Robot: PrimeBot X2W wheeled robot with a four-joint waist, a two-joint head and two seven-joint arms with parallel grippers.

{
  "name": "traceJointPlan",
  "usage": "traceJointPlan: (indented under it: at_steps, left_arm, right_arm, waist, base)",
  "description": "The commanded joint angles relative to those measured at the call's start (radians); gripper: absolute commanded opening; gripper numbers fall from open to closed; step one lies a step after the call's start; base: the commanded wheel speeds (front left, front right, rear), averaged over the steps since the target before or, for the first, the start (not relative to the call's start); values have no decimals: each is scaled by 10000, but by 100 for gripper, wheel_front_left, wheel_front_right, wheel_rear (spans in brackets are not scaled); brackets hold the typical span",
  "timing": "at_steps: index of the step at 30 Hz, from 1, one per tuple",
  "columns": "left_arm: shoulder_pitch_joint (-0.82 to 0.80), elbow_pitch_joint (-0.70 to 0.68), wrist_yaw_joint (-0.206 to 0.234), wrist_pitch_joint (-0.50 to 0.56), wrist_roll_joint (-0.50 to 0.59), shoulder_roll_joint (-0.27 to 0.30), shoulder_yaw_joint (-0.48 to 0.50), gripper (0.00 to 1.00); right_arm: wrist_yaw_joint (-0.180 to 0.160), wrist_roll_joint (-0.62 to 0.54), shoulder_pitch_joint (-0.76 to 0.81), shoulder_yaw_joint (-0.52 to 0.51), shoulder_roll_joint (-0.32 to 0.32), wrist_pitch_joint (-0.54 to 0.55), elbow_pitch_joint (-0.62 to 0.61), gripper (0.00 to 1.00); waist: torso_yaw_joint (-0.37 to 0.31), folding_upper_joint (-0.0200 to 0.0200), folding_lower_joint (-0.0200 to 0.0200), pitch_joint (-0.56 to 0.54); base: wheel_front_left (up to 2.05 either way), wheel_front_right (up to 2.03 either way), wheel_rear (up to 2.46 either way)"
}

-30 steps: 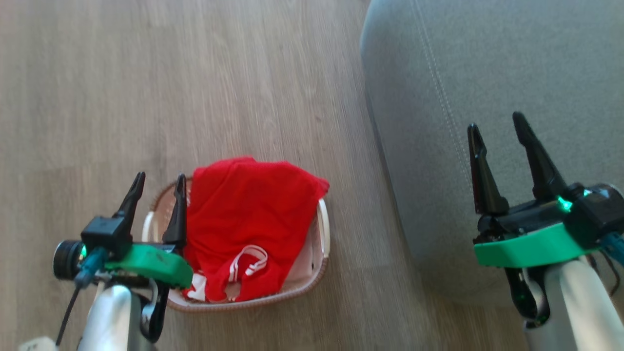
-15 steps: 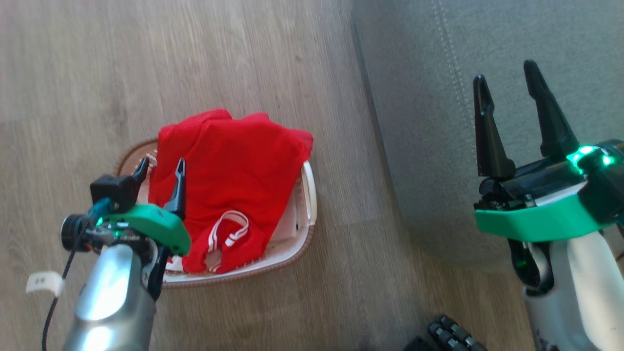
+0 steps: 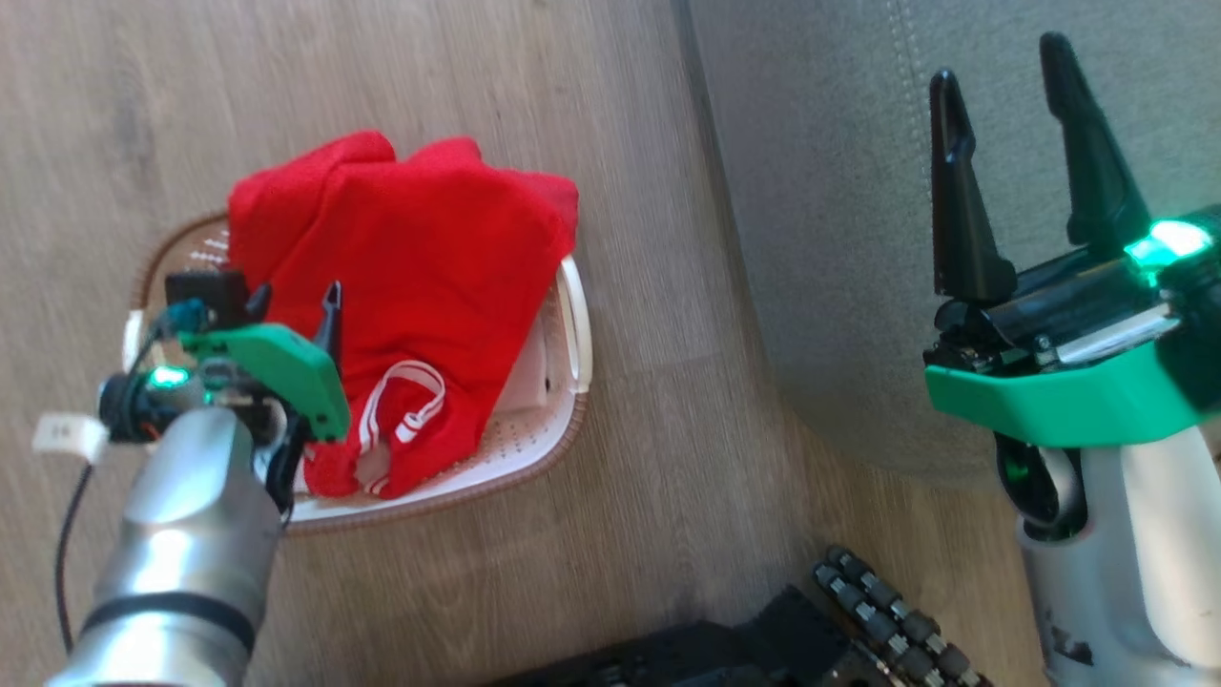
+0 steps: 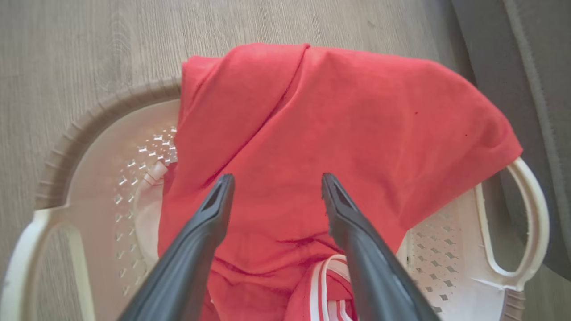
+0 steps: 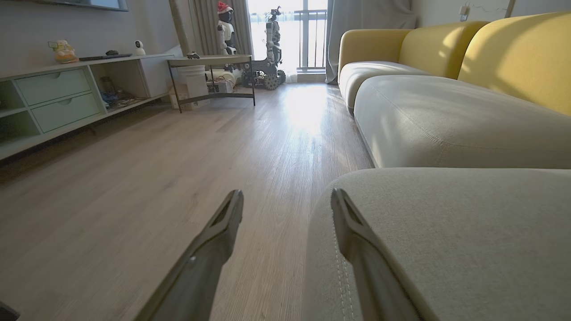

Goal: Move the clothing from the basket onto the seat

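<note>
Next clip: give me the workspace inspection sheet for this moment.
Surface: wood-look floor.
Job's things: red clothing heaped in the basket, draping over its rim; grey seat beside it, nothing on the part shown.
Clutter: nothing seen.
Grippers: left gripper jaws open over the clothing, contact unclear; right gripper jaws open, empty, over the seat's edge.
Cables: black cable with a white tag by the left forearm.
Surroundings: yellow-backed sofa, low shelf unit, table, robots by the window.
</note>
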Motion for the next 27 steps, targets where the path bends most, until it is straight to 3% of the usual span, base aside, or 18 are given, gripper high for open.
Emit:
traceJointPlan:
  at_steps: [1,5,10,25,26,27]
  left_arm:
    - [-259,182,-60,104,-23,438,106,100]
    - [-927,750,14,378,-25,652,63,100]
    - [-1619,1103,468,488,36,983,30,100]
    - [-2233,1543,27,1930,152,1254,-690,100]
    - [-2231,1554,13,2021,119,1260,-709,80]
    - [-2240,1562,2,2074,84,1268,-723,49]
  right_arm:
    - [-2,-100,-49,220,123,-92,-451,100]
    - [-2,-92,-242,278,191,-92,-560,100]
    - [-2,-78,-475,465,277,-92,-694,100]
    - [-2,-109,-687,717,374,-92,-762,100]
    - [-2,-112,-698,738,377,-92,-756,100]
    - [-2,-115,-707,753,379,-92,-747,100]
  waist:
    - [-204,0,-1,484]
    - [-377,0,-1,957]
    - [-643,0,-1,1432]
    - [-999,0,-1,2209]
    - [-1002,0,-1,2220]
    - [-1002,0,-1,2228]
  base:
    - [0,0,0]
    - [0,0,0]
    - [0,0,0]
    - [0,0,0]
    - [0,0,0]
    - [0,0,0]
